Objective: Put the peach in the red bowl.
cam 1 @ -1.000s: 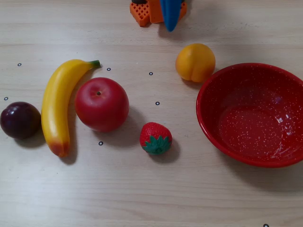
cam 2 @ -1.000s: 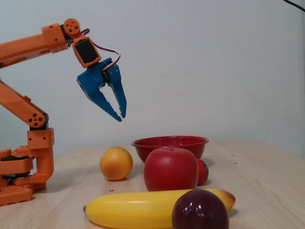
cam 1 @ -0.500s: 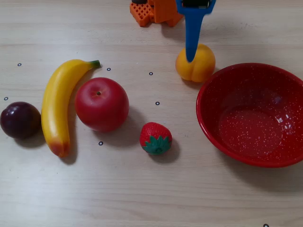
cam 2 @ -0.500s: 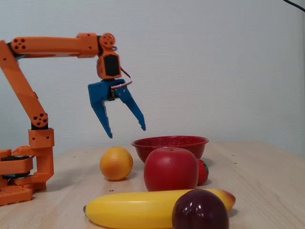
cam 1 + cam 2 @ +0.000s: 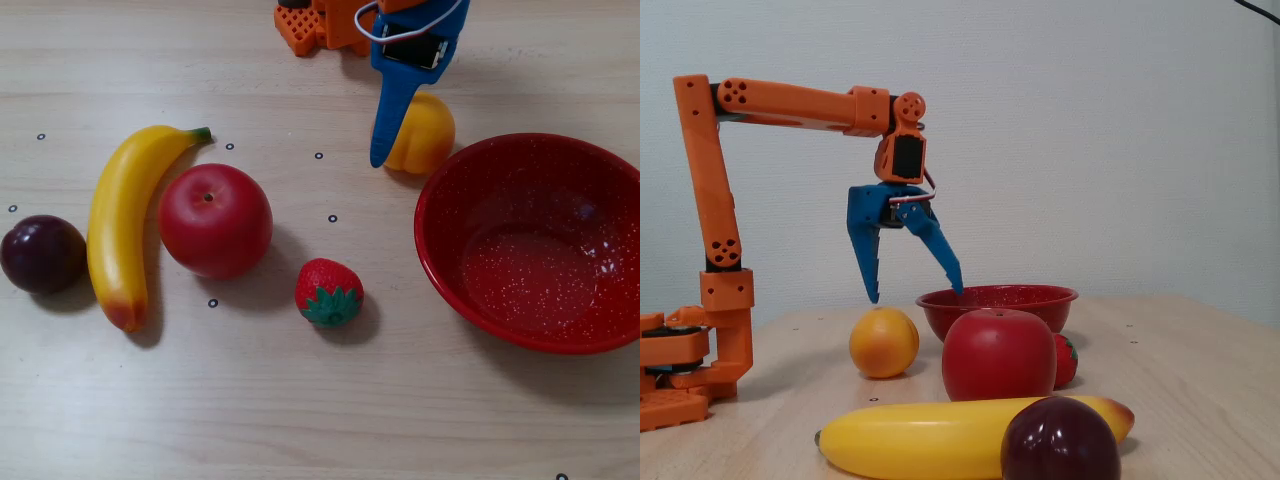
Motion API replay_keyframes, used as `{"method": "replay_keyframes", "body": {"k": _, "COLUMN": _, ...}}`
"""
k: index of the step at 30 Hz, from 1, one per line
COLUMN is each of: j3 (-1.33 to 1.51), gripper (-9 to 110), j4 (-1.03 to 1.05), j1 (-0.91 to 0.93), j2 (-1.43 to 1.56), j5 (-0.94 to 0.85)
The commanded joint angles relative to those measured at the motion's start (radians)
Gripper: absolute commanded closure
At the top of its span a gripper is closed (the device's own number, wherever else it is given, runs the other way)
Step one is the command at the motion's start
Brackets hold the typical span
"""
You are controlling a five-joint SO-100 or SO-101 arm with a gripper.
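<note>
While the pincer (image 5: pixel 918 294) hangs spread wide and empty above the peach (image 5: pixel 884 342), we see nothing gripped between its blue fingers (image 5: pixel 868 258). In the overhead view the peach (image 5: pixel 424 134) sits in the upper middle of the frame on the tabletop (image 5: pixel 300 400), just beside the upper left rim of the red bowl (image 5: pixel 440 270), partly covered by one blue finger. The bowl fills the right side and holds nothing. Left of it, in the centre, lies a strawberry (image 5: pixel 329 292), well apart from the peach. Further left we find an apple (image 5: pixel 215 220), touching or nearly touching a banana (image 5: pixel 120 230), and a plum (image 5: pixel 42 254) at the far left edge. We count one of each: peach, bowl, strawberry, apple, banana, plum. Between peach and bowl nothing stands.
</note>
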Motion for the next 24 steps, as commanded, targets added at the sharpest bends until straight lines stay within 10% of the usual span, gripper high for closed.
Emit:
{"method": "replay_keyframes", "body": {"k": 1, "j3": -0.118, "gripper": 54, "j4": 0.072, "j1": -0.017, "j2": 0.031, "j5": -0.044}}
{"method": "replay_keyframes", "body": {"k": 24, "j3": 0.14, "gripper": 55, "j4": 0.0, "j1": 0.219, "j2": 0.222, "j5": -0.12}}
